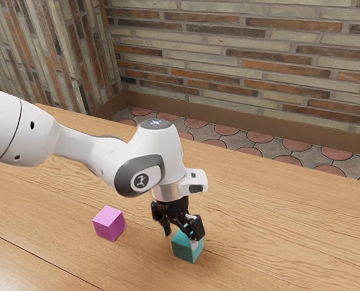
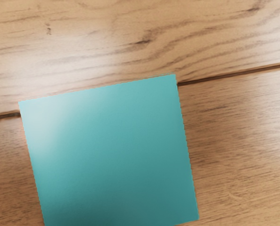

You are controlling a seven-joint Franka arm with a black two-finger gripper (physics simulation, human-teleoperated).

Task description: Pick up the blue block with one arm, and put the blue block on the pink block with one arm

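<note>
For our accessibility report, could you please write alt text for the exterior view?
A white robot arm has its black gripper down at a blue-green block on a wooden table. A pink block stands apart, toward the exterior view's left, with brick walls behind.

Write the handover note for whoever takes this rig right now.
Tool: low at the blue block; grip cannot be told from these views.
Blue block: on the table, directly under the hand; it renders teal.
Pink block: on the table toward the exterior view's left of the blue block, apart from it, nothing on top.
Done: tool positioned at the blue block.
Left: secure the grasp, lift, carry over, set it on the pink block.
</note>
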